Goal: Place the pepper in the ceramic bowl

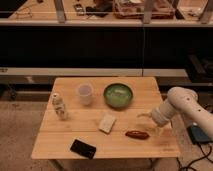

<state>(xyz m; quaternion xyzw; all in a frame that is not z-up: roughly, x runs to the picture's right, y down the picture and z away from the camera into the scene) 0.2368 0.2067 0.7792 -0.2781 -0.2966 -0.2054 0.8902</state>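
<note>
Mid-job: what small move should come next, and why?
Probably ease the gripper down toward the pepper: the gripper sits just beyond it, apart from it, and the pepper lies on the table, outside the bowl.
</note>
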